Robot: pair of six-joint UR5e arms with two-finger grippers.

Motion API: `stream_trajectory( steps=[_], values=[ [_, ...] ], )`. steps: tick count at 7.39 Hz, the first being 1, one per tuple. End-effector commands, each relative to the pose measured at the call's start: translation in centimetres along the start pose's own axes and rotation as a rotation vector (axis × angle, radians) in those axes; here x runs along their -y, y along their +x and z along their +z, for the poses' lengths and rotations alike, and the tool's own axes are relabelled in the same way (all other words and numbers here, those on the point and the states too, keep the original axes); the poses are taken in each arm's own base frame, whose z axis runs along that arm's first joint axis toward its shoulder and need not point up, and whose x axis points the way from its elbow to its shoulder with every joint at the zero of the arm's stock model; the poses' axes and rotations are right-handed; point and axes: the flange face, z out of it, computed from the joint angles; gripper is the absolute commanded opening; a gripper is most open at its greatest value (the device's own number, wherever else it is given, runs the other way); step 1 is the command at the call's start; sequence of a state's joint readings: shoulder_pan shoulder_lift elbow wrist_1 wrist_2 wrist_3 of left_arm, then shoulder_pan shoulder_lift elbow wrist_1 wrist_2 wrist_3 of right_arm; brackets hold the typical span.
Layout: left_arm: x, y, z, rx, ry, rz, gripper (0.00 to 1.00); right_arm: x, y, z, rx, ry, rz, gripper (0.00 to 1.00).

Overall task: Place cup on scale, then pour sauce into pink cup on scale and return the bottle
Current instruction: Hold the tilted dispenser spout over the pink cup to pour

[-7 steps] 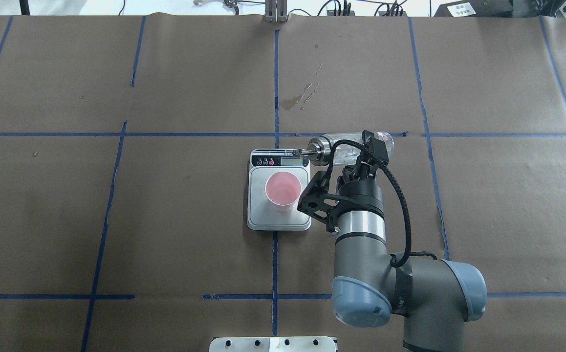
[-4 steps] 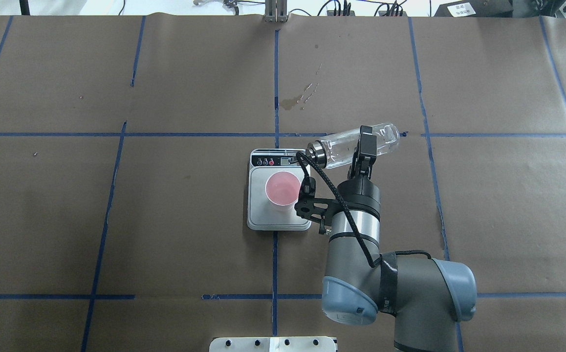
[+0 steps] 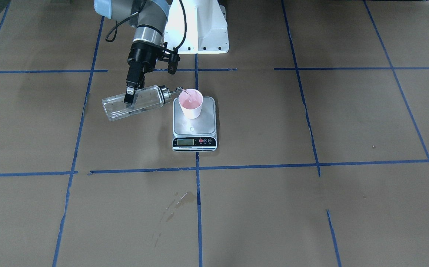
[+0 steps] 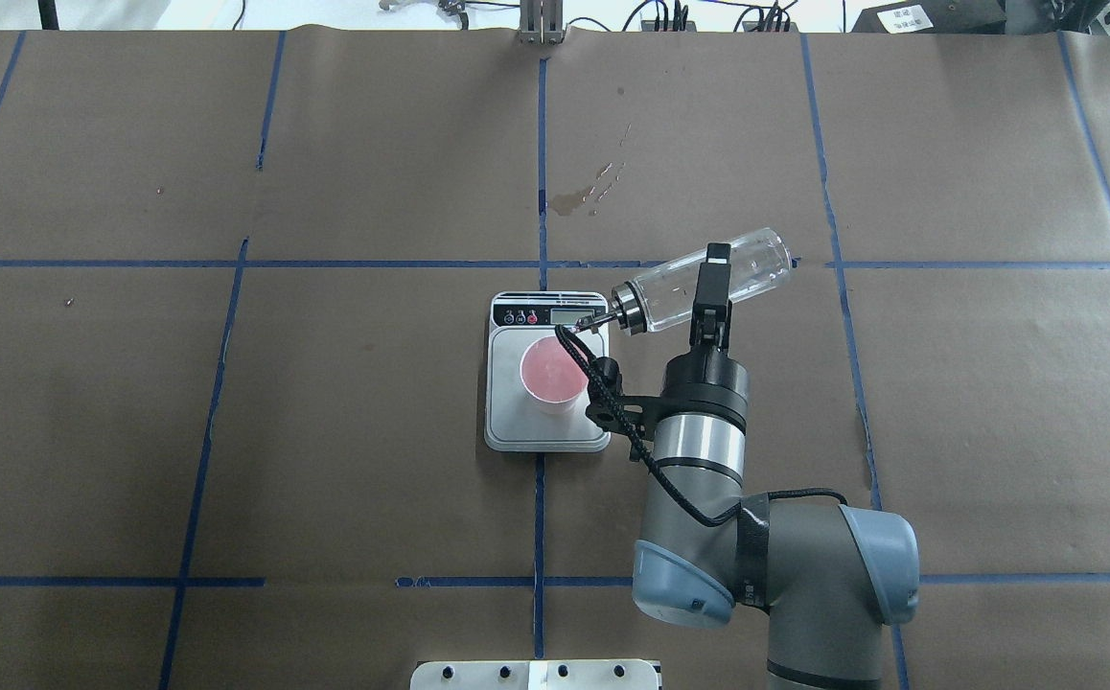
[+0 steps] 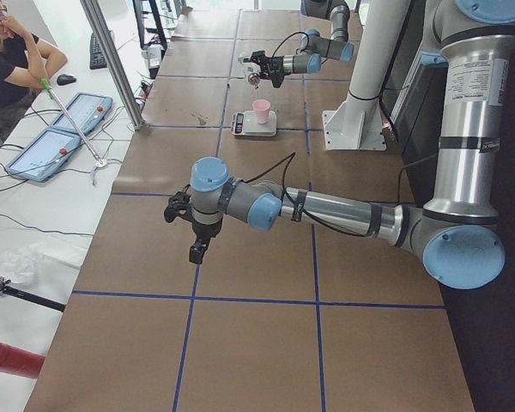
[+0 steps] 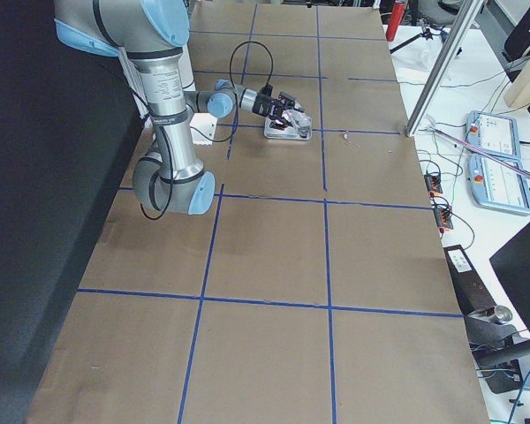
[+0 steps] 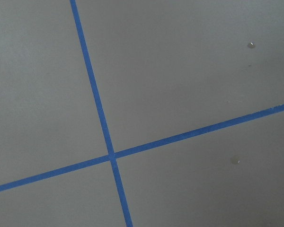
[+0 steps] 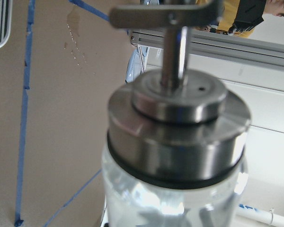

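Observation:
The pink cup (image 4: 551,370) stands on the scale (image 4: 507,422), near its middle, and also shows in the front view (image 3: 191,104) on the steel plate (image 3: 206,120). My right gripper (image 4: 711,285) is shut on the clear glass bottle (image 4: 665,293) and holds it tilted, base high. The spout (image 4: 582,325) is at the cup's rim. The front view shows the bottle (image 3: 149,98), clear sauce (image 3: 140,106) inside it and a thin stream at the cup. The right wrist view shows the collar (image 8: 177,137). My left gripper (image 5: 197,249) hangs far off; I cannot tell its state.
A wet stain (image 4: 582,196) marks the brown paper beyond the scale. A drop (image 3: 192,129) lies on the scale plate. The white robot base (image 3: 198,26) stands behind the scale. An operator (image 5: 9,51) sits beyond the table's far side.
The right wrist has turned and shifted slightly left. The bottle has gone from level to tilted, base raised, and its spout has moved from over the scale's display to the cup's rim.

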State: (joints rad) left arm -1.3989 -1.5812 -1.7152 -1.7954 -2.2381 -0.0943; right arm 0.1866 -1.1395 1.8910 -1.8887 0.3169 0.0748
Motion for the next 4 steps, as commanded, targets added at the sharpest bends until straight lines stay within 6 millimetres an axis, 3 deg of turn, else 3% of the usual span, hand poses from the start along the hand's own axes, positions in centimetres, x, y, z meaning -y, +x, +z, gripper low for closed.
stream_trajectory(
  steps=[1, 4],
  values=[
    [0.09, 0.03, -0.04, 0.0, 0.001, 0.0, 1.0, 0.0, -0.48, 0.33, -0.049, -0.006, -0.129, 0.0],
    [0.36, 0.08, -0.19, 0.001, 0.001, -0.007, 1.0, -0.06, -0.41, 0.4, -0.082, -0.01, -0.216, 0.0]
  ],
)
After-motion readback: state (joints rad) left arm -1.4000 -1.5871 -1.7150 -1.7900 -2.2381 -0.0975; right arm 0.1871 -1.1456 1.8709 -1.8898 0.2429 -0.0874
